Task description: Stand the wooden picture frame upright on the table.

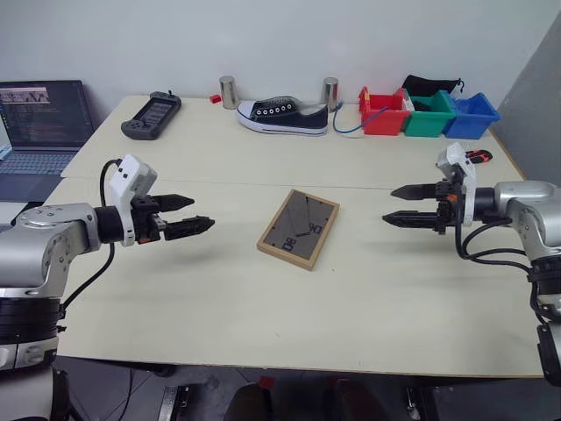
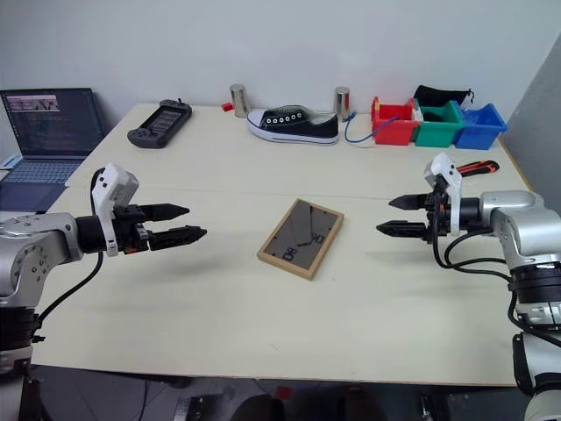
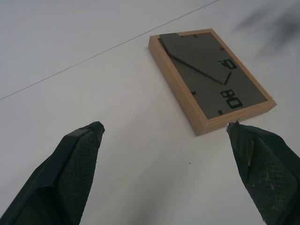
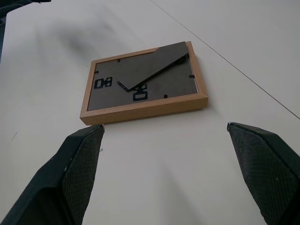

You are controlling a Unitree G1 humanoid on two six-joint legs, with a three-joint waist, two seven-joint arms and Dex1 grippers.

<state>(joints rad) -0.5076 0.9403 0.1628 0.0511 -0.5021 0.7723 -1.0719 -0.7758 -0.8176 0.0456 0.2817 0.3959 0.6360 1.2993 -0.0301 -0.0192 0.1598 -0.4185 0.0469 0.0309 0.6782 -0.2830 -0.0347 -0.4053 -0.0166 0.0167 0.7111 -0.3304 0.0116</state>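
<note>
The wooden picture frame [image 1: 299,228] lies flat, face down, in the middle of the table [image 1: 219,298]. Its dark grey-brown back with the stand and clips faces up; the picture side is hidden. My left gripper [image 1: 201,214] hovers open above the table to the frame's left, fingers pointing toward it. On the frame's right my right gripper [image 1: 394,204] is open too and points back at it. Both stand well apart from the frame, with nothing between their fingers. The left wrist view has the frame [image 3: 211,77] ahead of its fingers, as does the right wrist view [image 4: 143,84].
Along the table's far edge are a black game controller [image 1: 152,114], two metal cans [image 1: 228,91], a black-and-white sneaker [image 1: 282,116], and red, green and blue bins [image 1: 427,114]. A laptop [image 1: 39,132] sits off to the left. A seam line [image 1: 219,183] crosses the tabletop.
</note>
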